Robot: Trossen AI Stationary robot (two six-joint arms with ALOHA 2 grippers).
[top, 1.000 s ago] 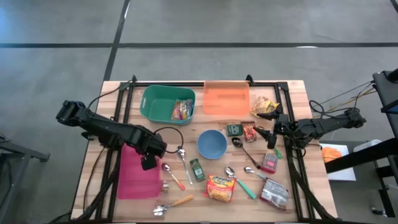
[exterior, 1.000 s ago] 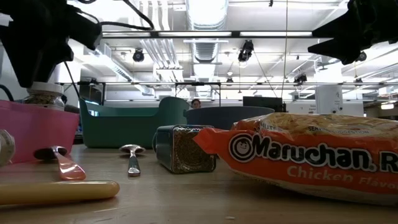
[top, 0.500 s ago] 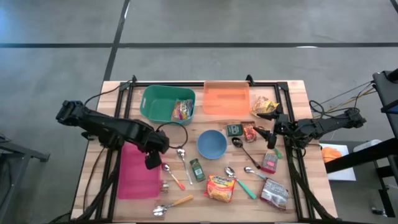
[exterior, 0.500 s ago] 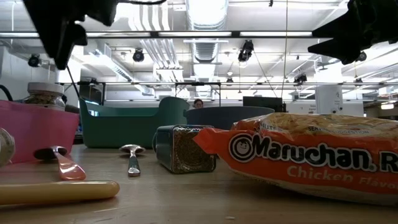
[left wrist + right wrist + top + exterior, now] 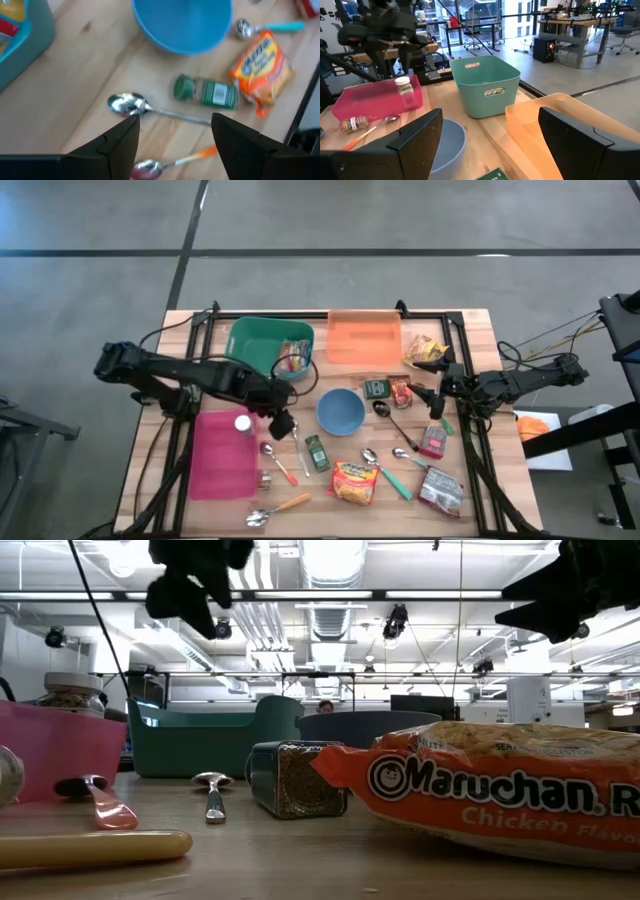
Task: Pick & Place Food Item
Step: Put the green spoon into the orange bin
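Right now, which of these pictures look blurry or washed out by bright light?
Left wrist view: soft with blur, the green-capped spice jar and ramen packet smeared. Low view: ceiling lights glare white, the nearby Maruchan packet is crisp, both arms show as dark silhouettes. High view: even light, little shadow. Right wrist view: sharp on the teal bin, bright windows behind.

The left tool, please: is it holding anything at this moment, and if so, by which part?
Nothing is held. The left tool hangs open over the metal spoon and the green spice jar, with only the table between its fingers.
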